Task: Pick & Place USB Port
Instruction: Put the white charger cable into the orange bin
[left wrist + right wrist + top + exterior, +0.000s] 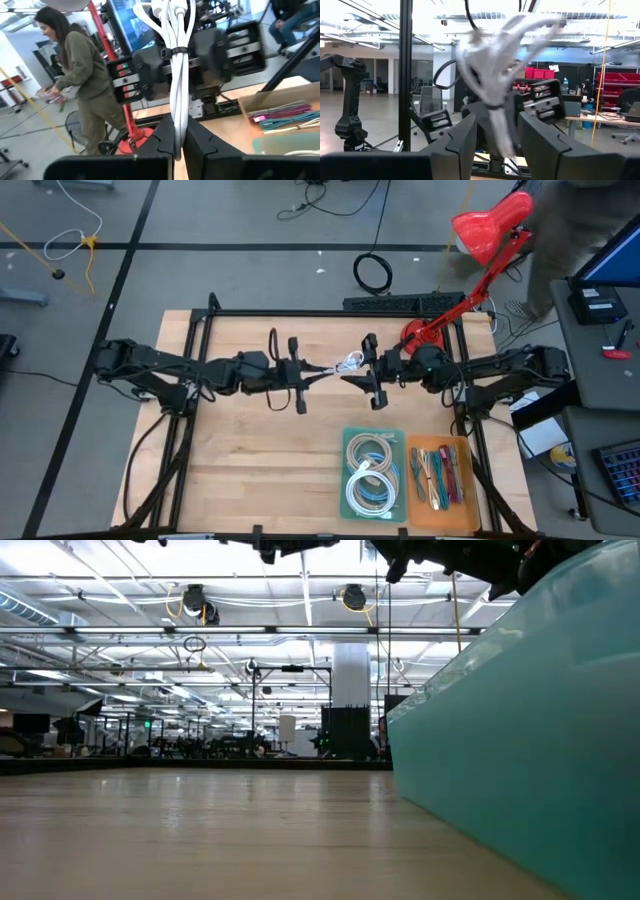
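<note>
The USB item is a bundle of white cable [347, 363] bound by a black tie [178, 50], held high above the middle of the table [250, 470]. My left gripper [180, 142] comes in from the table's left and is shut on it. My right gripper [497, 135] faces it from the table's right. Its fingers are open and stand on either side of the bundle's looped end [495, 75], with a gap on each side. In the high view the two grippers [328, 370] [352, 378] almost meet. My left gripper pinches the bundle's straight end [178, 131] between its two fingers, a little short of the black tie. The fingers lie level and come from the table's left. The bundle sticks out past the fingertips toward the right gripper, lifted clear of the table.
A teal tray [372, 473] of coiled cables and an orange tray [440, 473] of coloured cables stand near the front right; the teal wall [540, 710] fills the low view's right. A red lamp [480, 240] and a keyboard [390, 304] are at the far right. A person [80, 85] stands beyond.
</note>
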You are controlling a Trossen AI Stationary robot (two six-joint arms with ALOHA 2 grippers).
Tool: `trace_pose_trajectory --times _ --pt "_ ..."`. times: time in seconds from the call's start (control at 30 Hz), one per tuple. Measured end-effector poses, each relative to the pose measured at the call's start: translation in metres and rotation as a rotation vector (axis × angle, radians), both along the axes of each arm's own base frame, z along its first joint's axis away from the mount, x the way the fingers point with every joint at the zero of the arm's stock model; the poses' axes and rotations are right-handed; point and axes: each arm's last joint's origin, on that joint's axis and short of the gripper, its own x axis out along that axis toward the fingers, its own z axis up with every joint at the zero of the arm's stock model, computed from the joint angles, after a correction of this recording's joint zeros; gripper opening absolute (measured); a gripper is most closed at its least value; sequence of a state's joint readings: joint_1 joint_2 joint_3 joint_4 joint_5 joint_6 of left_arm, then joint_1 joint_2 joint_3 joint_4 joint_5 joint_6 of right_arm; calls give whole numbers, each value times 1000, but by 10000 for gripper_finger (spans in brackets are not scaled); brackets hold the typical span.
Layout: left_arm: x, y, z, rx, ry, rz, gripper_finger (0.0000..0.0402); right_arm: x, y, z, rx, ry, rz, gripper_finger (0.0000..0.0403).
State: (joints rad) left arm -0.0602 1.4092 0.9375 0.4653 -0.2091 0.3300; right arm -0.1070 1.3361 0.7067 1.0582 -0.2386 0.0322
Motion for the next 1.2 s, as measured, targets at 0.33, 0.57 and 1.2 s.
trace_pose_trajectory --times 0.33,0.57,1.2 --pt "2 8 -1 -39 -11 -37 11 0 0 0 -7 3 -2 132" --pt "2 11 -1 -61 -11 -73 11 0 0 0 -9 2 -3 132" --pt "11 16 -10 -78 -18 -75 11 1 0 -1 -7 13 -8 100"
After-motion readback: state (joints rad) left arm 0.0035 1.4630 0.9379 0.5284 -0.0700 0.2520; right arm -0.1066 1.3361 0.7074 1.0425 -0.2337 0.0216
